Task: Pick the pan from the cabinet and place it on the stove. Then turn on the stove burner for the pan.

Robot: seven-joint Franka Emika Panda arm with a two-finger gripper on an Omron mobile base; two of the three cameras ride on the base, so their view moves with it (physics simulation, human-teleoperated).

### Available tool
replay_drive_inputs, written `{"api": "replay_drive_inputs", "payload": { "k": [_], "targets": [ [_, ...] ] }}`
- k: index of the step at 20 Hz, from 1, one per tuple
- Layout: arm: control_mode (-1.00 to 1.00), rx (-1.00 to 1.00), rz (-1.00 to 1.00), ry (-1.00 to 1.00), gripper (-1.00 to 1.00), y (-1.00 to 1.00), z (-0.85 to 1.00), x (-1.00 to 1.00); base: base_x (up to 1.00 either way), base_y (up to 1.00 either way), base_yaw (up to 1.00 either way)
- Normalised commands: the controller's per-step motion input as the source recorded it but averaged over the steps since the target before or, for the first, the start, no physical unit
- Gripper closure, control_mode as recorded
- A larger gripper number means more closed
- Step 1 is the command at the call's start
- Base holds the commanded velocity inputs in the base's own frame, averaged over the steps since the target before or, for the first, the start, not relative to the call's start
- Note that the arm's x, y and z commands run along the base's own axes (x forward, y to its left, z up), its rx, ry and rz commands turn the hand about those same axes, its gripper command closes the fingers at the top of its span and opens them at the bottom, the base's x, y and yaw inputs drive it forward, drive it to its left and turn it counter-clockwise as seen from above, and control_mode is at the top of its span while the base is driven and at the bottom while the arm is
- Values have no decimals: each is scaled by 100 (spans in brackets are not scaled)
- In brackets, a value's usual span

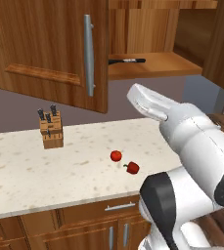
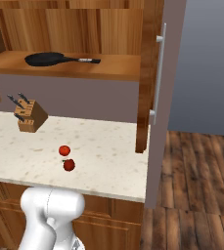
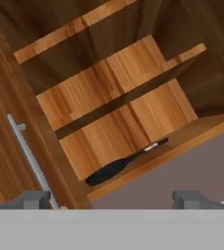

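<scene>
Fingers [image 3: 35, 199] of my gripper [image 3: 112, 200] stand wide apart and empty, aimed up into the open cabinet [image 3: 108, 122]. The pan [image 3: 111, 170] lies flat on its lower shelf, well beyond my tips, its handle pointing along the shelf. I judge the thin handle the best hold: approach level, straddle it squarely. Matte black pan, silvery handle band, grained reddish wood.

Open cabinet door [image 1: 50, 53] hides most of the pan [image 1: 125, 60] from the left base camera.
</scene>
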Motion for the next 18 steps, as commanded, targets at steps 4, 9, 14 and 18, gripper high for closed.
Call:
{"api": "replay_drive_inputs", "payload": {
  "k": [4,9,14,18],
  "targets": [
    [-100,33,10,7,-100,-98,0,3,0,0,0],
    [-100,31,20,9,-100,-74,0,24,0,0,0],
    [-100,25,33,11,-100,-21,0,48,0,0,0],
    [-100,15,33,19,-100,-1,0,48,0,0,0]
  ]
}}
